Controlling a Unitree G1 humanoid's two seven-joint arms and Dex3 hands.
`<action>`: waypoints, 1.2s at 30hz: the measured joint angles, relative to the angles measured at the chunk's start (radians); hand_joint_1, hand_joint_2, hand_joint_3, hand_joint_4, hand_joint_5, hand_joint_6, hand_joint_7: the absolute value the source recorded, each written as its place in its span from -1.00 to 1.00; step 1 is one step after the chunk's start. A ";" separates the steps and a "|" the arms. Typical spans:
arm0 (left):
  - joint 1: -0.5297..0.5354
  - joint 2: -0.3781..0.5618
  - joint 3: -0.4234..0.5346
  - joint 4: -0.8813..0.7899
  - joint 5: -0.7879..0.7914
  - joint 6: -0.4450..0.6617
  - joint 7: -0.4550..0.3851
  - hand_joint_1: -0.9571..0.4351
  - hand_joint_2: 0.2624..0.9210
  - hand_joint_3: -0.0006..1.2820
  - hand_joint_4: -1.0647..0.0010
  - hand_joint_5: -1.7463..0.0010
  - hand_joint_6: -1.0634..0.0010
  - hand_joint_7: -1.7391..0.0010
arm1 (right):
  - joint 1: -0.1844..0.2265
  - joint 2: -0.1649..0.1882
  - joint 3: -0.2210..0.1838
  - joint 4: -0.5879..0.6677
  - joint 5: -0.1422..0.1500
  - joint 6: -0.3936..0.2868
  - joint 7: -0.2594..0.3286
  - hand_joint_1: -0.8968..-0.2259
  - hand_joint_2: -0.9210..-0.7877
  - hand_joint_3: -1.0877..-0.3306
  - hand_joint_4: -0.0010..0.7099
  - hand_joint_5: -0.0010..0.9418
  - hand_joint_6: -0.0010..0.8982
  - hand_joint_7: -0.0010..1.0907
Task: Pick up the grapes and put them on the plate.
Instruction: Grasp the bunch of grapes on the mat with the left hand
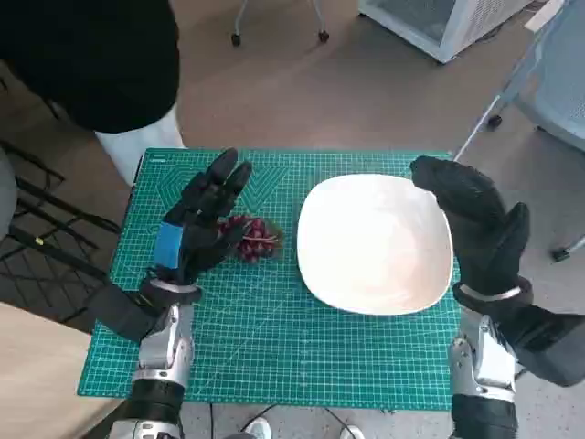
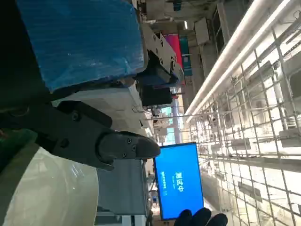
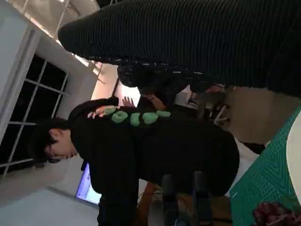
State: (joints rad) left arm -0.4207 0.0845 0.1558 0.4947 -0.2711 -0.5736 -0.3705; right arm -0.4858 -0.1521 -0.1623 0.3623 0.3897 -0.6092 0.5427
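Observation:
A small bunch of dark red grapes (image 1: 256, 238) lies on the green cutting mat (image 1: 274, 338), just left of the white plate (image 1: 375, 242). My left hand (image 1: 196, 229) is held in the air, well above the table and the grapes. Its fingers (image 1: 224, 176) are stretched out and apart, with no grip on the bunch. My right hand (image 1: 475, 224) is held upright at the plate's right rim, holding nothing. The left wrist view shows the taped hand (image 2: 80, 42), a black finger (image 2: 99, 141) and the plate (image 2: 47, 193). The right wrist view catches the grapes (image 3: 275, 214) low on the mat (image 3: 273, 174).
A person in a black top (image 1: 87, 55) stands at the table's far left corner, and also appears in the right wrist view as a person (image 3: 155, 141). A white cabinet (image 1: 439, 23) and a chair (image 1: 558, 73) stand on the floor beyond the table.

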 measured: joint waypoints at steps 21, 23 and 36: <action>0.000 -0.001 -0.001 0.000 -0.001 0.000 -0.002 -0.07 1.00 -0.63 0.15 1.00 -0.04 0.99 | 0.000 0.002 -0.001 -0.002 0.000 -0.004 0.000 0.17 -1.00 0.26 -0.33 -1.00 -1.00 -0.13; 0.000 -0.001 -0.001 0.000 -0.001 0.000 -0.002 -0.07 1.00 -0.63 0.15 1.00 -0.04 0.99 | 0.000 0.002 -0.001 -0.002 0.000 -0.004 0.000 0.17 -1.00 0.26 -0.33 -1.00 -1.00 -0.13; 0.000 -0.001 0.001 0.000 -0.002 0.000 -0.002 -0.07 1.00 -0.63 0.15 1.00 -0.04 0.99 | 0.000 0.002 -0.001 0.000 0.000 -0.010 0.000 0.17 -1.00 0.26 -0.33 -1.00 -1.00 -0.13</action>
State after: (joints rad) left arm -0.4207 0.0836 0.1570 0.4948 -0.2728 -0.5736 -0.3722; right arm -0.4858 -0.1506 -0.1636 0.3619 0.3897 -0.6189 0.5431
